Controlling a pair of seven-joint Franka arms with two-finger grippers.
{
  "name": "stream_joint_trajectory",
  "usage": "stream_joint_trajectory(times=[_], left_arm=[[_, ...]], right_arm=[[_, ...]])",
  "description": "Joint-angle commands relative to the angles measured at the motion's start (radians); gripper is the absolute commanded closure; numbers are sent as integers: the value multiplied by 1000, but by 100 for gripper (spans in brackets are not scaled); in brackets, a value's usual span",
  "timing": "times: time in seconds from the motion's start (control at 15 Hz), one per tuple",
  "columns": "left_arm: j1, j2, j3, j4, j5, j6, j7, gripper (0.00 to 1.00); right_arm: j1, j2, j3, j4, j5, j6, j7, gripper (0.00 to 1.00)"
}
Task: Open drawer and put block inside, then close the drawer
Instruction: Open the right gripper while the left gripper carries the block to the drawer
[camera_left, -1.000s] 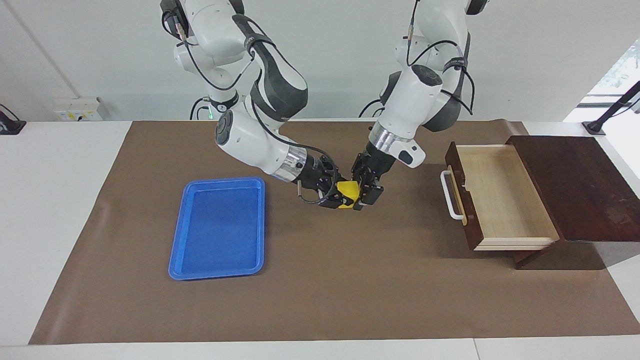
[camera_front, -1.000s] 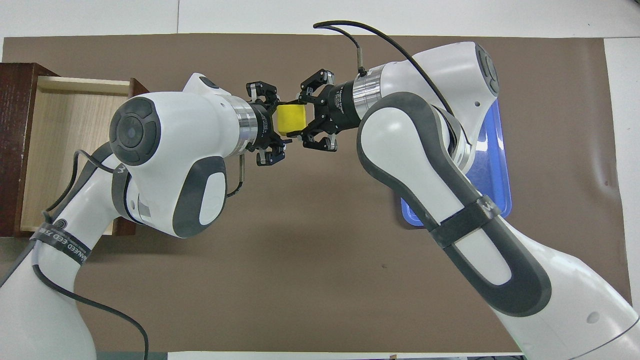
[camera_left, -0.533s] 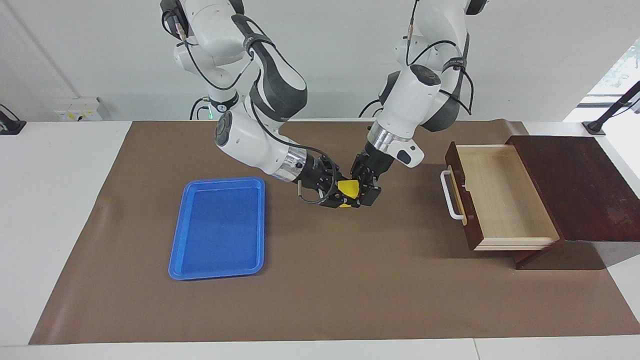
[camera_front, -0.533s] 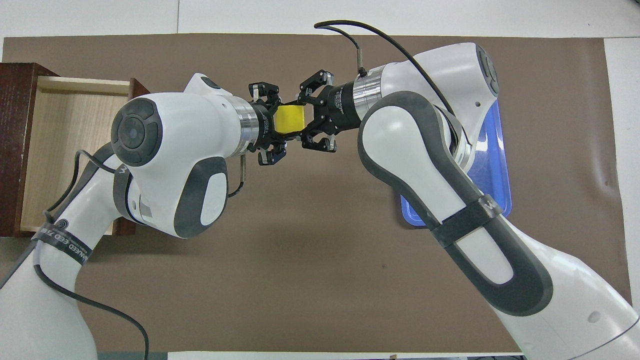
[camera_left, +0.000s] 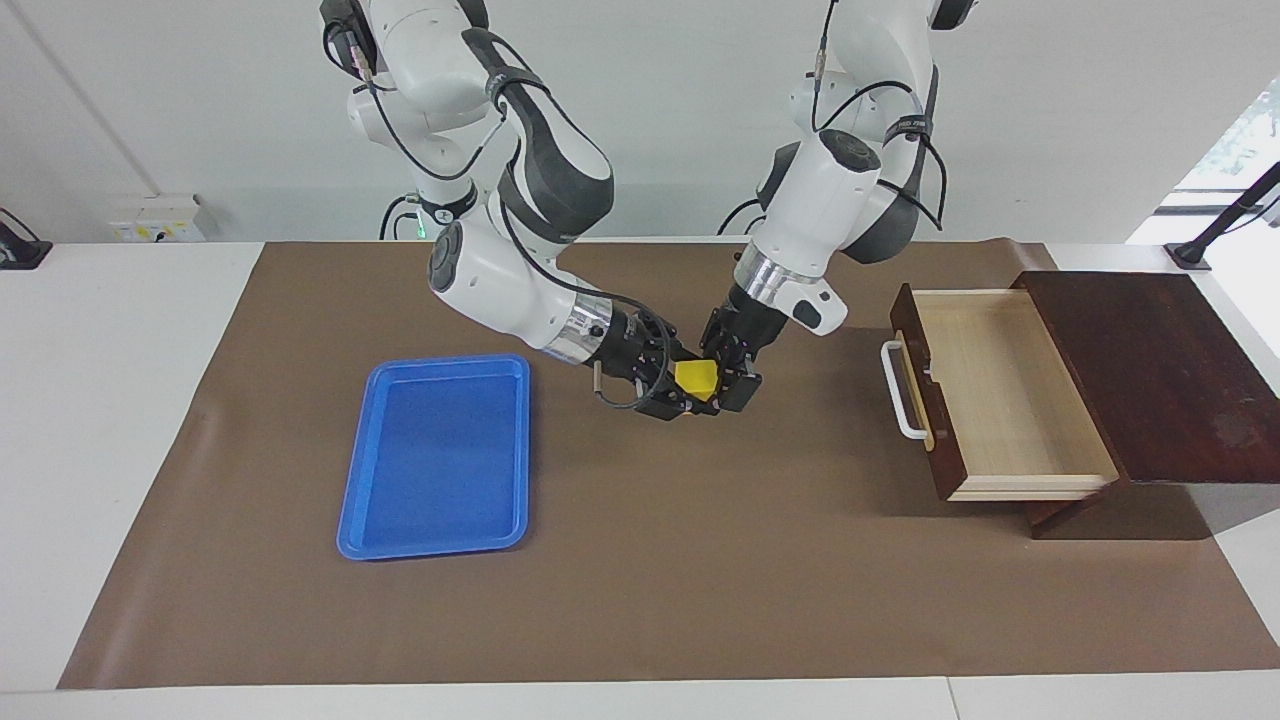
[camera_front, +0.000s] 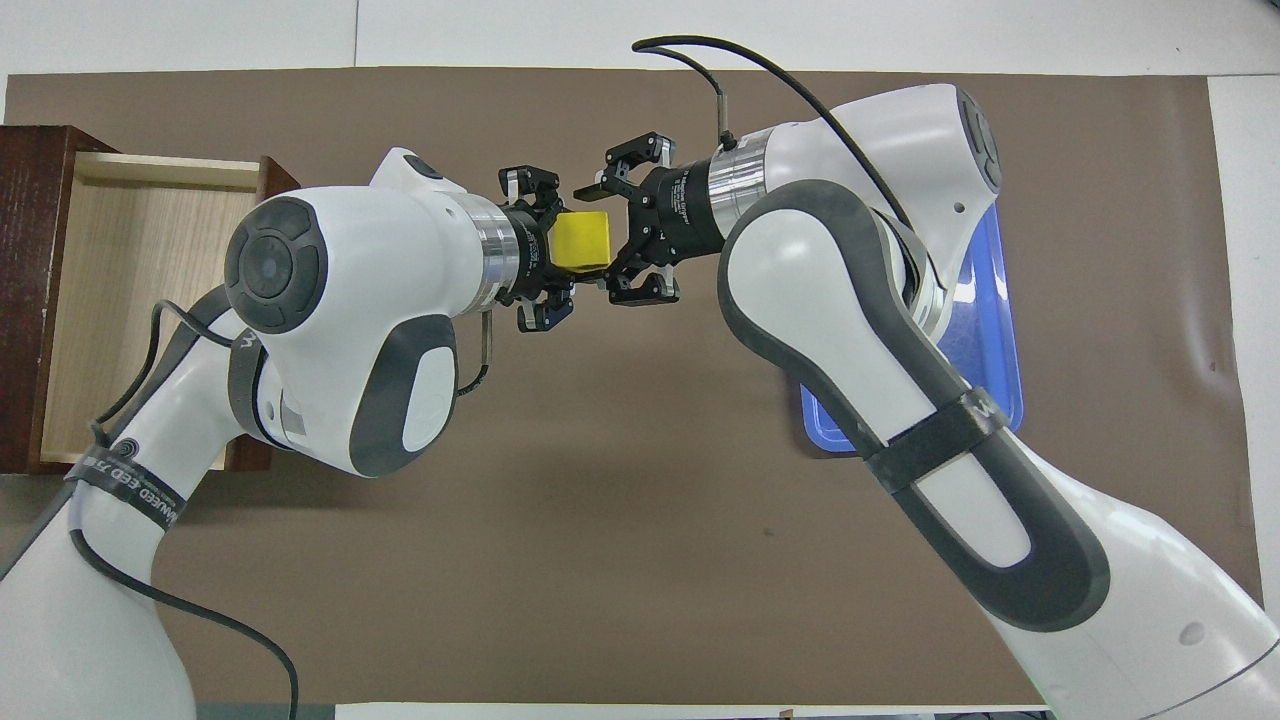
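Overhead view puts the block (camera_front: 582, 240) in the air over the middle of the worktop, a little toward the edge away from the robots, caught between two hands that meet tip to tip. The left hand (camera_front: 542, 250) comes at it from the left arm's end. I judge it to be clenched on the block, which sits tight against it with nothing underneath. The right hand (camera_front: 604, 243) faces it from the right arm's end with its fingers spread. A sliver of gap shows between the upper fingertip and the cube, so it reads as released. The facing view agrees that the block hangs clear of the brown mat (camera_left: 650, 600).

The drawer (camera_left: 1000, 390) is already pulled out, pale inside and with nothing in it. It stands at the left arm's end of the worktop, slid out of its dark box (camera_left: 1150, 370). Its front and white handle (camera_left: 905, 392) face the middle of the worktop.

That is the relation the coming move turns on: the drawer lies from the block straight along the worktop's length toward the left arm's end, and the left arm is the nearer one. The carry would have to pass over the drawer front and handle before lowering — a low path risks clipping them.

A blue tray (camera_left: 430, 548) lies toward the right arm's end, apart from all this.
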Motion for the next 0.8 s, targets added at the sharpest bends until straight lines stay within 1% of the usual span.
stream_joint_trajectory(times=[0.0,0.13,0.27,0.4,0.53,0.6,0.73], left_arm=[[-8,-6,14,2,-12,-30,14,100],[26,-11,15,37,-6,-105,41,100],[96,-34,18,83,-4,-243,95,100],[191,-86,18,85,-4,-343,168,100],[291,-121,20,83,-4,-429,259,100],[346,-130,20,77,-3,-461,331,100],[474,-143,21,59,1,-486,463,100]], right_arm=[[-12,-10,4,-5,30,6,10,0],[-21,-10,4,-3,30,-2,10,0],[-23,-10,4,-1,29,-5,10,0],[-46,-13,1,-1,27,-26,11,0],[-89,-25,0,-1,15,-63,10,0],[-119,-35,-4,-1,9,-103,1,0],[-187,-50,-4,5,-68,-187,-47,0]])
